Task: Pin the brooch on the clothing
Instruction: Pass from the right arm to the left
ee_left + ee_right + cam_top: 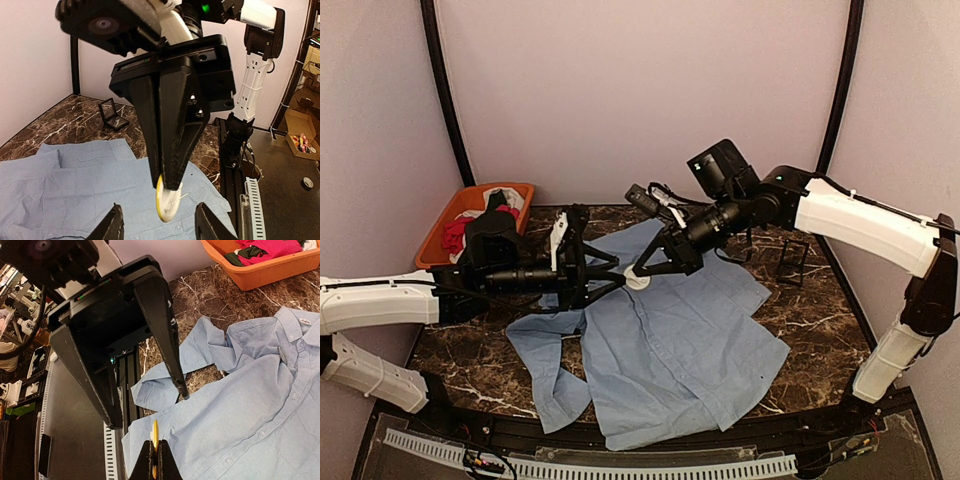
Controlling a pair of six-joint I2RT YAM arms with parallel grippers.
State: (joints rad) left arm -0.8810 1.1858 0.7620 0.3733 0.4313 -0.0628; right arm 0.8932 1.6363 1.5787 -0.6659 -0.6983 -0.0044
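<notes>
The clothing, a light blue shirt (690, 340), is laid out flat and rumpled on the dark marbled table (820, 310), with 1 sleeve trailing toward the near left edge and the collar end lying toward the far side. The brooch (164, 204), a small round pale disc with a yellowish rim, is clamped on edge between the 2 closed fingers of the right gripper (167, 182), and a thin pin is seen projecting from its side. It is held over the upper part of the shirt, well clear of the fabric. The left gripper (162, 225) is brought in just beside it from the left, its 2 fingers spread apart with nothing gripped and the brooch seen in line with the gap between them. An orange bin (432, 245) holding red, black and white garments (455, 232) is placed at the far left corner. A small black open case (792, 262) is set on the table beyond the shirt's right side.
</notes>
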